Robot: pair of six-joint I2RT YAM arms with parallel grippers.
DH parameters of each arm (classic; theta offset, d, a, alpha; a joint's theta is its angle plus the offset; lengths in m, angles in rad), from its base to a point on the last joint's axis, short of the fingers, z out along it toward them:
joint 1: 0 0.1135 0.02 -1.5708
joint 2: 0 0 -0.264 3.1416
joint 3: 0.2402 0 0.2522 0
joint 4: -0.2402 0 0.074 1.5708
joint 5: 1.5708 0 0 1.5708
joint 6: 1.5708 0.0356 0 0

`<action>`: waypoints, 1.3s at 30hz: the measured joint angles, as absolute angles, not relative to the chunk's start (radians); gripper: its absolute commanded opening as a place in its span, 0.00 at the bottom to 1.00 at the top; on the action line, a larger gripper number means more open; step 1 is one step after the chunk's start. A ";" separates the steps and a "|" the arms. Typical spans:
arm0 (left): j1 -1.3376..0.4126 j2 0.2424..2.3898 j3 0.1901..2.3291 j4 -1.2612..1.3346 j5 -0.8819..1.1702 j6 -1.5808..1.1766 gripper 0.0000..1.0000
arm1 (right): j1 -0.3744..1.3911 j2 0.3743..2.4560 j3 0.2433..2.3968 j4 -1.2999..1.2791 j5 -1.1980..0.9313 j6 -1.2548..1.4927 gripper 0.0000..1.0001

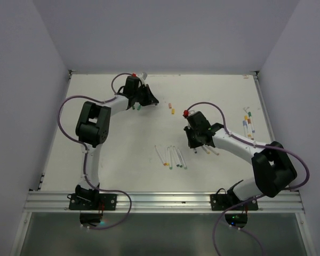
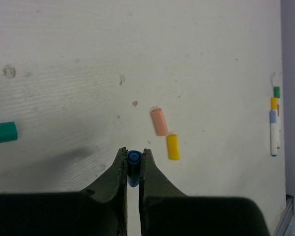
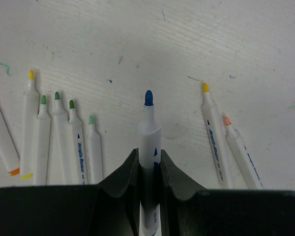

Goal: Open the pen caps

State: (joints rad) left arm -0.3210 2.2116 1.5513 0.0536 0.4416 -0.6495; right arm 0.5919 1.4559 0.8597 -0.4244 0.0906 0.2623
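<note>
A white tabletop [image 1: 122, 154] is seen from above, with two robot arms reaching over it. Toward the far left of the table, the left gripper [image 2: 132, 153] is pinched tight on a small blue cylindrical plastic cap [image 2: 133, 158], which is held end-on between the fingertips. Loose on the surface near it lie a salmon-pink cap [image 2: 160, 121] and a yellow cap [image 2: 173, 147], almost touching, and a green cap [image 2: 2, 132] well apart.

Nearer the middle, the right gripper [image 3: 150, 156] is clamped, almost closed, around the barrel of a slim white marker pen [image 3: 150, 132], whose bared blue tip points away from the wrist. Below it a row of uncapped pens [image 3: 64, 142] with yellow and green tips is seen on one side and two more pens [image 3: 214, 132] on the other. Some capped pens [image 1: 248, 125] lie by the table's right edge.

The pens are judged light, stiff, smooth and apt to roll; the caps tiny, slick and press-fitted. A barrel is best gripped mid-length, a cap across its sides, and the two drawn straight apart.
</note>
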 measured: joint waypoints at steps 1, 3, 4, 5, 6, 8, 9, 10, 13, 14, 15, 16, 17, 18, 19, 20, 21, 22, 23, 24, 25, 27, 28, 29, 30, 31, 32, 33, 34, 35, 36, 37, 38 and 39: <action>-0.321 2.223 1.560 0.033 0.432 -0.638 0.00 | 0.592 1.462 0.859 -0.426 0.091 0.262 0.08; -0.321 2.252 1.593 -0.022 0.410 -0.613 0.00 | 0.592 1.475 0.859 -0.427 0.094 0.262 0.09; -0.321 2.268 1.613 -0.044 0.401 -0.603 0.00 | 0.592 1.481 0.859 -0.427 0.095 0.262 0.12; -0.321 2.281 1.628 -0.063 0.390 -0.590 0.00 | 0.592 1.487 0.859 -0.427 0.096 0.262 0.12; -0.321 2.292 1.642 -0.084 0.381 -0.580 0.00 | 0.592 1.494 0.859 -0.427 0.097 0.262 0.13; -0.321 2.305 1.665 -0.108 0.370 -0.566 0.00 | 0.592 1.509 0.859 -0.427 0.099 0.262 0.18; -0.321 2.308 1.675 -0.116 0.361 -0.557 0.00 | 0.592 1.517 0.859 -0.427 0.102 0.263 0.30; -0.321 2.309 1.681 -0.123 0.356 -0.553 0.00 | 0.592 1.524 0.859 -0.427 0.104 0.263 0.34; -0.321 2.309 1.687 -0.136 0.351 -0.538 0.00 | 0.592 1.538 0.859 -0.426 0.107 0.264 0.39; -0.321 2.309 1.687 -0.139 0.350 -0.534 0.01 | 0.592 1.541 0.859 -0.427 0.108 0.264 0.42; -0.321 2.309 1.687 -0.140 0.350 -0.532 0.03 | 0.592 1.542 0.859 -0.426 0.110 0.263 0.52; -0.321 2.309 1.687 -0.140 0.351 -0.530 0.10 | 0.592 1.541 0.859 -0.424 0.111 0.266 0.56; -0.321 2.309 1.687 -0.139 0.352 -0.528 0.16 | 0.592 1.537 0.859 -0.423 0.114 0.263 0.59; -0.321 2.309 1.687 -0.138 0.352 -0.527 0.22 | 0.592 1.529 0.860 -0.423 0.117 0.261 0.62; -0.321 2.309 1.686 -0.136 0.353 -0.526 0.30 | 0.591 1.518 0.862 -0.426 0.126 0.256 0.64; -0.321 2.307 1.679 -0.129 0.356 -0.527 0.32 | 0.588 1.507 0.872 -0.435 0.143 0.247 0.65; -0.321 2.303 1.670 -0.120 0.360 -0.529 0.39 | 0.582 1.497 0.892 -0.448 0.158 0.239 0.66; -0.321 2.297 1.665 -0.117 0.363 -0.526 0.42 | 0.564 1.491 0.917 -0.454 0.170 0.227 0.66; -0.321 2.290 1.655 -0.110 0.364 -0.529 0.45 | 0.533 1.485 0.943 -0.453 0.164 0.214 0.66; -0.321 2.284 1.647 -0.107 0.365 -0.529 0.48 | 0.492 1.480 0.962 -0.450 0.162 0.204 0.66; -0.321 2.277 1.637 -0.100 0.367 -0.530 0.54 | 0.424 1.471 0.981 -0.442 0.145 0.192 0.66; -0.321 2.266 1.625 -0.089 0.370 -0.531 0.60 | 0.265 1.456 1.005 -0.416 0.131 0.167 0.66; -0.321 2.260 1.620 -0.089 0.370 -0.532 0.61 | 0.187 1.451 1.009 -0.402 0.133 0.150 0.66; -0.321 2.254 1.615 -0.086 0.370 -0.533 0.61 | 0.119 1.450 1.011 -0.389 0.139 0.131 0.65; -0.321 2.249 1.610 -0.082 0.370 -0.535 0.61 | 0.067 1.453 1.011 -0.381 0.144 0.115 0.65; -0.321 2.242 1.604 -0.076 0.371 -0.538 0.61 | 0.022 1.462 1.011 -0.376 0.147 0.099 0.64; -0.321 2.235 1.597 -0.067 0.373 -0.540 0.61 | -0.016 1.478 1.015 -0.374 0.149 0.088 0.63; -0.321 2.225 1.581 -0.046 0.377 -0.546 0.61 | -0.049 1.506 1.024 -0.373 0.149 0.080 0.62; -0.321 2.211 1.562 -0.020 0.385 -0.558 0.61 | -0.076 1.544 1.039 -0.371 0.150 0.076 0.60; -0.321 2.196 1.544 0.000 0.395 -0.567 0.62 | -0.097 1.588 1.054 -0.369 0.151 0.073 0.59; -0.321 2.184 1.529 0.022 0.405 -0.577 0.62 | -0.113 1.632 1.068 -0.365 0.150 0.070 0.59; -0.322 2.173 1.516 0.044 0.415 -0.586 0.62 | -0.122 1.671 1.076 -0.358 0.148 0.070 0.59; -0.323 2.161 1.507 0.062 0.424 -0.593 0.62 | -0.127 1.709 1.076 -0.354 0.147 0.070 0.58; -0.324 2.152 1.505 0.073 0.432 -0.601 0.62 | -0.128 1.727 1.076 -0.355 0.148 0.070 0.58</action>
State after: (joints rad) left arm -0.3241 2.1525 1.5047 0.0731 0.4324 -0.6010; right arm -0.1276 1.7271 1.0756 -0.3553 0.1482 0.0704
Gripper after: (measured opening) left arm 0.615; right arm 0.588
